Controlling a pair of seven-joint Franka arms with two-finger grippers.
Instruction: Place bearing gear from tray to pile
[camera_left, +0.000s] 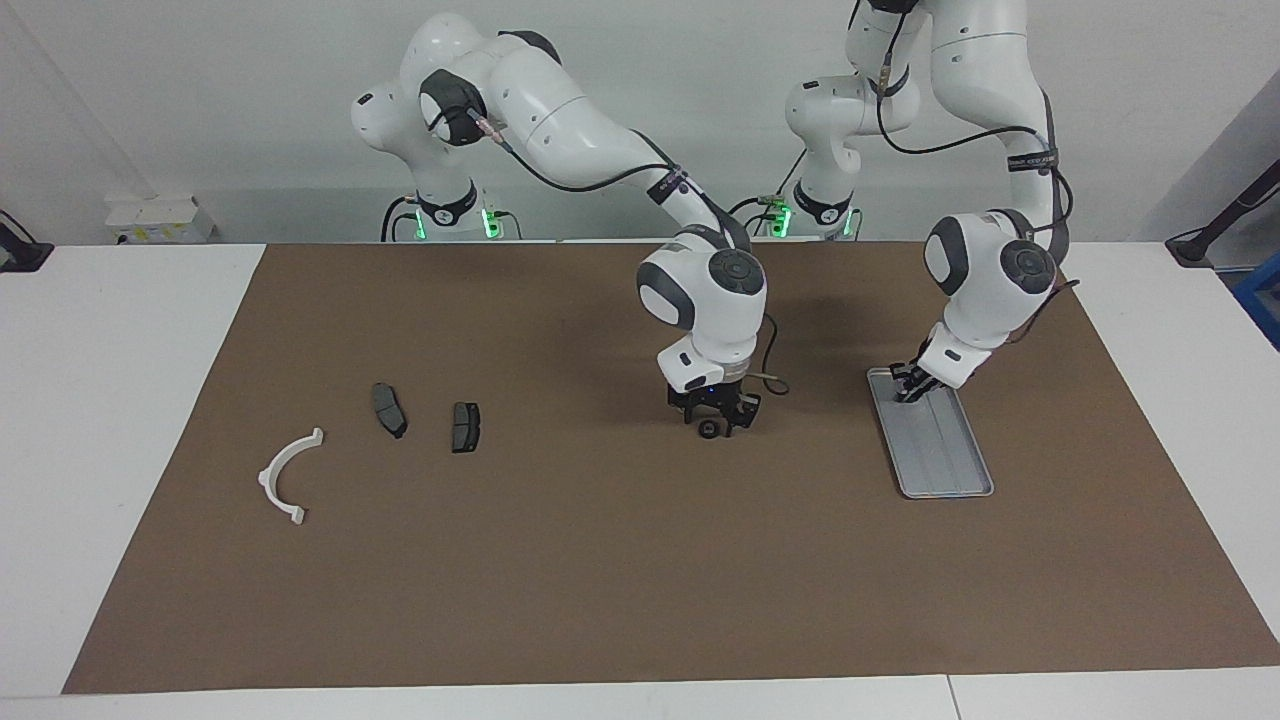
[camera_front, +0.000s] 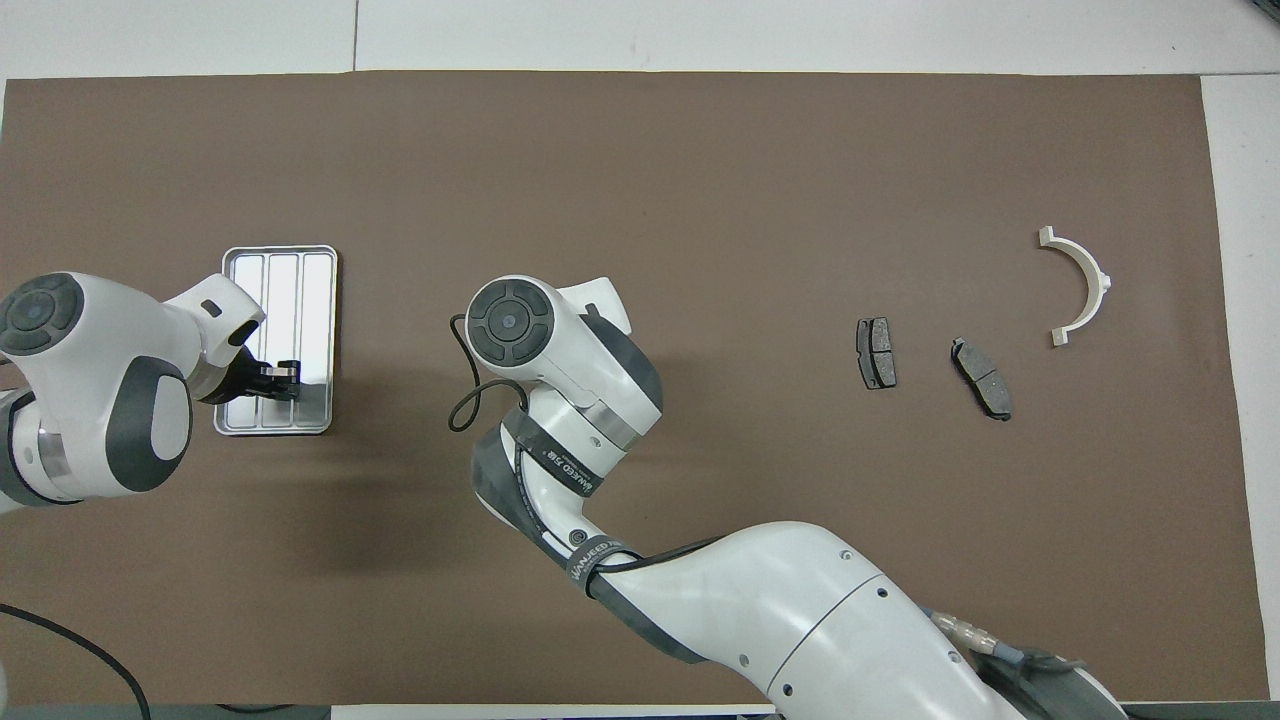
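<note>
The right end effector (camera_left: 712, 424) is down at the middle of the brown mat (camera_left: 600, 560) on the counter (camera_left: 100, 450), its fingers set around a small black gear (camera_left: 709, 430) that rests on the mat; whether they grip it cannot be told. In the overhead view the arm's wrist hides both. The left end effector (camera_left: 908, 391) is closed, its tips inside the silver tray (camera_left: 950, 470) at the end nearer the robots, toward the left arm's end of the counter. Toward the right arm's end lie two dark brake pads (camera_left: 389, 409) (camera_left: 465, 426) and a white curved bracket (camera_left: 285, 478), well apart from the gear.
</note>
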